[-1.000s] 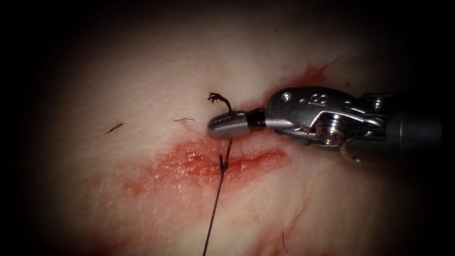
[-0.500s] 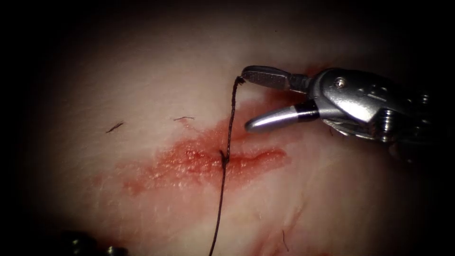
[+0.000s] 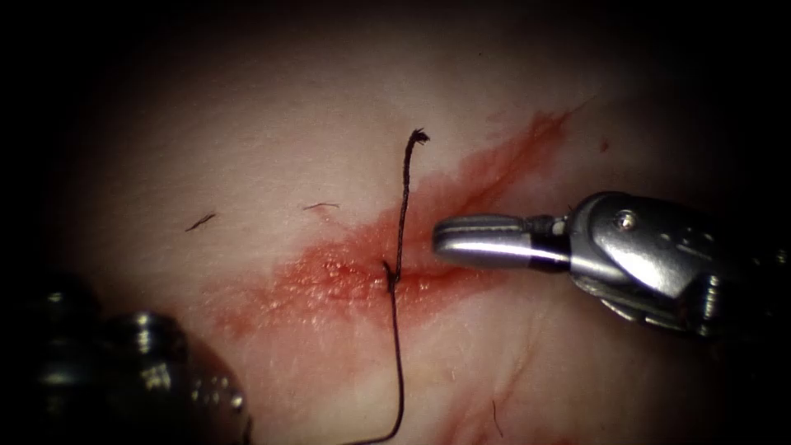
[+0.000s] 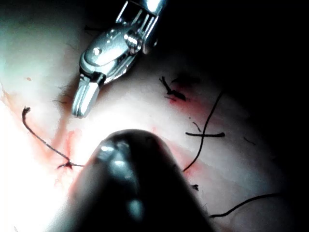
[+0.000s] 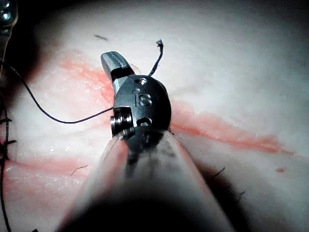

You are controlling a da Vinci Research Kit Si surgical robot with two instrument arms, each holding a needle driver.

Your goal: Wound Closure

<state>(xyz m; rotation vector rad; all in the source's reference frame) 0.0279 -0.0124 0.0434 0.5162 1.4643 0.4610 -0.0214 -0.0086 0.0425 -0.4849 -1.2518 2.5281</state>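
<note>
Your right tool (image 3: 449,243) lies just right of the knot (image 3: 388,276), low over the cut (image 3: 354,280), with its jaws together and nothing between them. The thread's short frayed end (image 3: 418,136) stands up free above the knot, and the long strand (image 3: 397,363) runs down from the knot and curls away toward the left tool (image 3: 140,371). Of that left tool you see only the dark body, so I cannot tell how its jaws stand or whether it holds the strand. I find no needle on the tissue (image 3: 247,124).

The risk I see is at the knot. If the long strand gets pulled sideways, it may loosen the knot or cut into the red, wet edge of the cut. Your right tip is also very near the free end; a careless brush there can drag it. The left wrist view shows loose thread pieces (image 4: 205,134) which can be mistaken for the working strand.
</note>
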